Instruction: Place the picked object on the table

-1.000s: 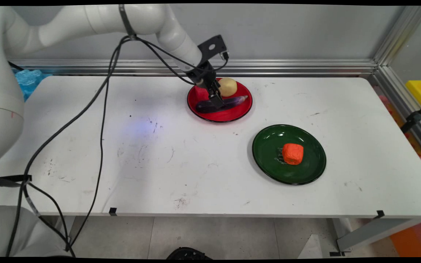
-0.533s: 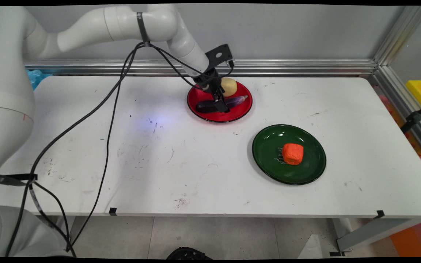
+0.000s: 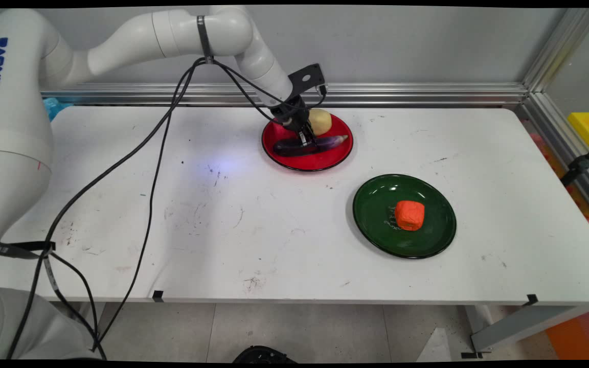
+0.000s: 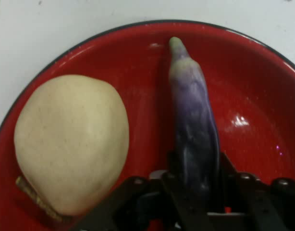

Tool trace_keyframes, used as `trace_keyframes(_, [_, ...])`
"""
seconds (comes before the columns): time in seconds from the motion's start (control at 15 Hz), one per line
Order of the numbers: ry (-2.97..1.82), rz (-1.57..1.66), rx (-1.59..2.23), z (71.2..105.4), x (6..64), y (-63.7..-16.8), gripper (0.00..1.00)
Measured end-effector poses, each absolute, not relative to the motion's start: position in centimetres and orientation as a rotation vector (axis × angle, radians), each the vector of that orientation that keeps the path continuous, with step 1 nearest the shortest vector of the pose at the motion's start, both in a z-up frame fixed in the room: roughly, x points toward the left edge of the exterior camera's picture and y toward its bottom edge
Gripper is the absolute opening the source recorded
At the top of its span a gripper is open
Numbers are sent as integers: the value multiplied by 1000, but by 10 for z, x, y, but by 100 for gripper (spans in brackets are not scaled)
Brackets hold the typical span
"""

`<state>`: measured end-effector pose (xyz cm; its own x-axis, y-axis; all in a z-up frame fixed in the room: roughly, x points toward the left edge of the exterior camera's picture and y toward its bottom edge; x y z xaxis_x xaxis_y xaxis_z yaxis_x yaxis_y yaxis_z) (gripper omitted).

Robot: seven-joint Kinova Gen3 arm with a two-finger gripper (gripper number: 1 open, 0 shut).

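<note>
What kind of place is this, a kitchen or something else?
Probably a robotics lab, not a kitchen: a white robot arm with trailing cables works at a scuffed white table framed by aluminium rails, handling an eggplant on a red plate.

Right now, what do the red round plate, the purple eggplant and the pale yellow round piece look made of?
Red round plate: likely enamelled metal or hard plastic; glossy glare, dark rim. Purple eggplant, between the gripper fingers: probably a plastic or rubber toy; smooth with a soft sheen. Pale yellow round piece: matte, finely speckled, perhaps foam or plastic.

Gripper (image 4: 195, 179) clamped on purple eggplant (image 4: 193, 115), pale potato (image 4: 70, 144) just beside, both on red plate (image 4: 263, 82)
</note>
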<state>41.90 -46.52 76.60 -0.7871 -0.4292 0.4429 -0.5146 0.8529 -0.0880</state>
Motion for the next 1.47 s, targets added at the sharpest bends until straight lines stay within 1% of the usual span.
trace_keyframes(0.33, [-2626,265,687,779,425,-463,0])
trace_keyframes(0.53, [-2620,274,682,800,425,-461,0])
trace_keyframes(0.8, [-2612,290,705,838,427,-449,0])
trace_keyframes(1.07, [-2595,269,748,866,428,-423,0])
trace_keyframes(1.27, [-2589,236,746,878,423,-400,0])
trace_keyframes(1.47, [-2586,190,733,891,413,-366,0])
